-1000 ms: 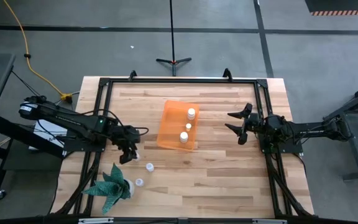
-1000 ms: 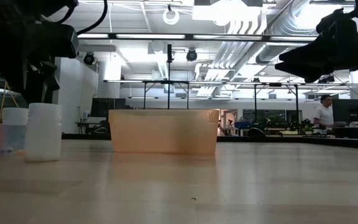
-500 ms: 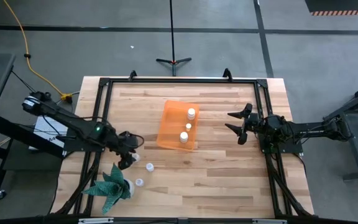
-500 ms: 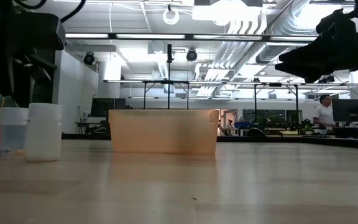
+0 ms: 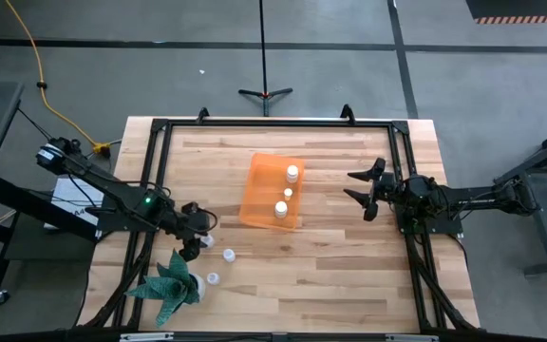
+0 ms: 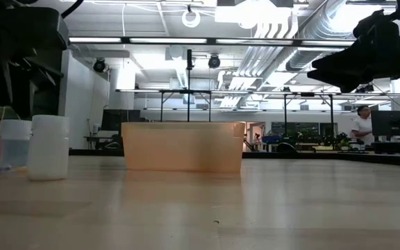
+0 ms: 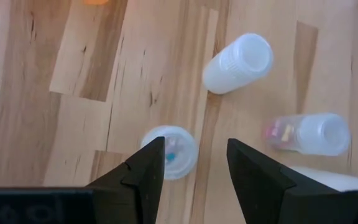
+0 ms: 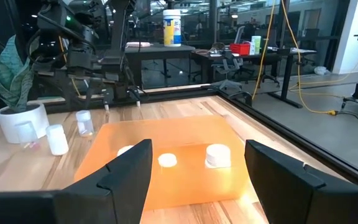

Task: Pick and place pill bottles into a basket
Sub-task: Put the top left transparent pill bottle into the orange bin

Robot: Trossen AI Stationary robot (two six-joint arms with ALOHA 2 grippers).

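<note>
My left gripper (image 5: 198,241) is open, pointing down over the table's near left part. One small white pill bottle (image 7: 178,149) stands upright just below and between its fingertips (image 7: 194,155), and the fingers do not touch it. Two more bottles (image 7: 238,62) (image 7: 309,134) stand on the table close by. The orange basket (image 5: 257,195) sits at the table's middle and holds three bottles (image 5: 292,173) (image 5: 288,193) (image 5: 280,208). My right gripper (image 5: 362,191) is open and empty, hovering to the right of the basket.
A green spiky plant in a white pot (image 5: 171,283) stands at the near left corner, right beside the loose bottles. A black frame (image 5: 273,123) runs round the table. There is bare wood between the basket and the near edge.
My left gripper has gone a little toward the table's near edge and now stands over one of the loose bottles. Its fingers have closed partway but are still open. My right arm has kept still, and no bottle has moved.
</note>
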